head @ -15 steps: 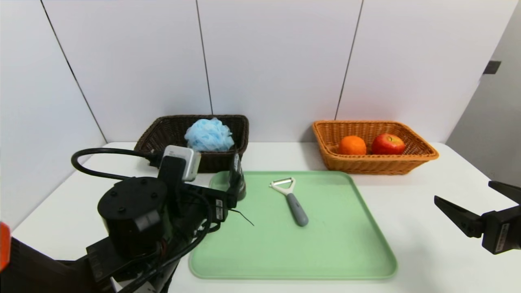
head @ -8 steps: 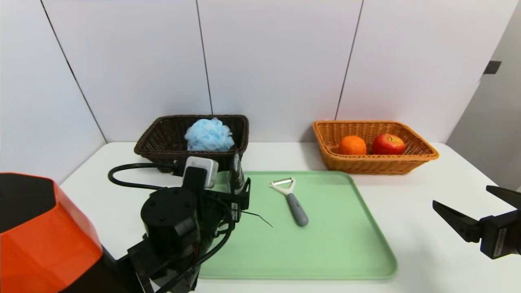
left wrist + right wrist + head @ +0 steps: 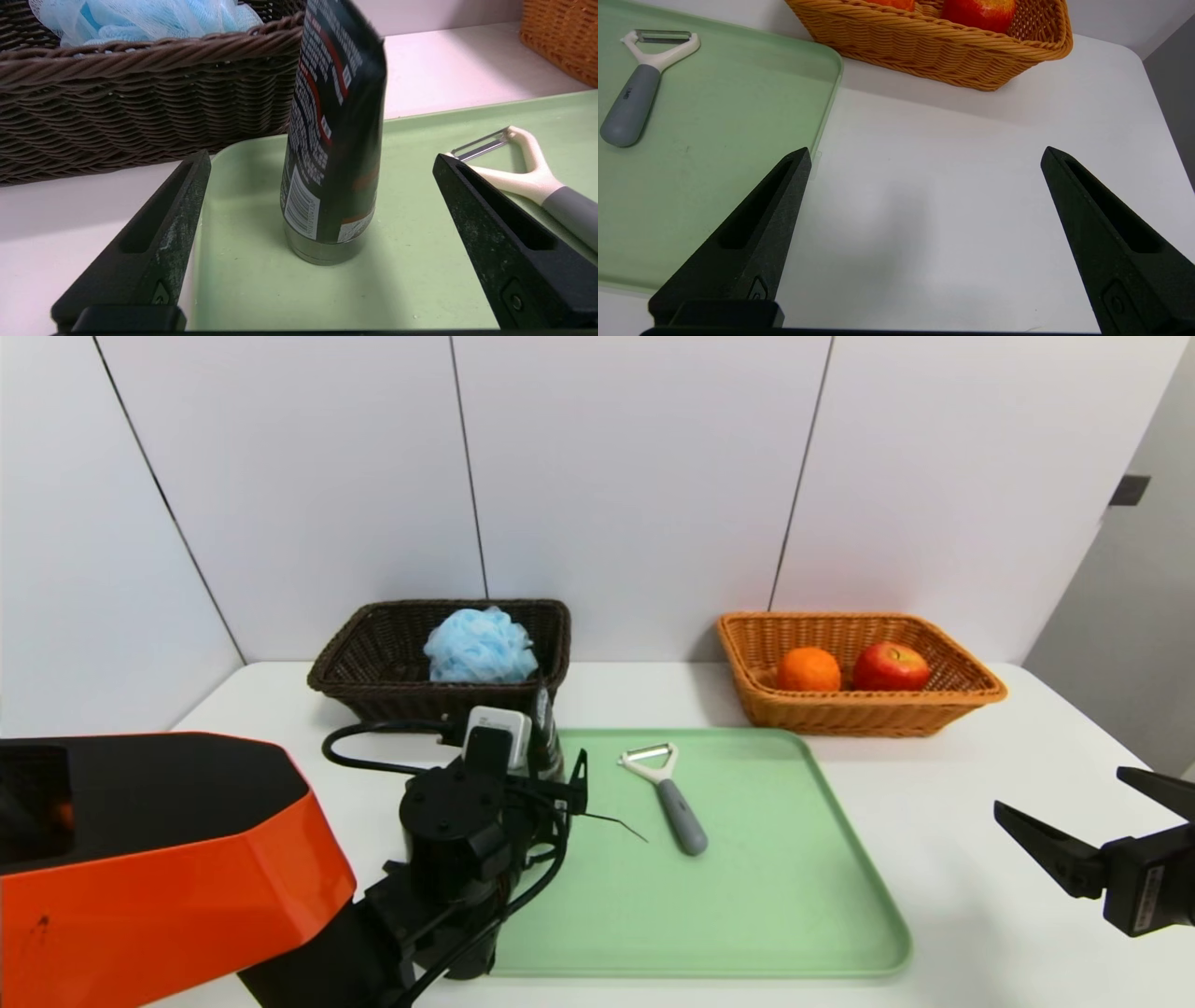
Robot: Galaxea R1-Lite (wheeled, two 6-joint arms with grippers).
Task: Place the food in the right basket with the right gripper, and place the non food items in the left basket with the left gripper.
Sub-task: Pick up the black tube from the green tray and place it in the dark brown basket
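left gripper (image 3: 322,163): jaws spread wide, holding nothing, low over the far-left corner of the green tray (image 3: 747,915); the black tube (image 3: 334,126) sits between the jaws, touching neither.
black tube: upright on its cap end, leaning a bit, just near of the dark brown basket (image 3: 373,663).
peeler (image 3: 667,793): flat on the tray, just right of the left gripper, white head pointing far.
blue pouf (image 3: 479,646): already in the dark brown basket.
orange (image 3: 808,669), apple (image 3: 890,666): both in the orange-tan basket (image 3: 934,714); food part looks done.
right gripper (image 3: 1092,826): jaws apart, empty, parked over bare table at the near right.
risk: tube is tall on a small base; if one jaw touches first it likely tips, maybe onto the peeler or against the basket wall. Glossy tube could also slip if pinched high.
risk 2: right-hand jaw runs near the peeler head; could nudge it on closing.
view gap: left wrist view shows the clearance on both sides of the tube and its lean; head view hides most of the tube behind the arm.
view gap 2: head view alone shows both baskets' contents.
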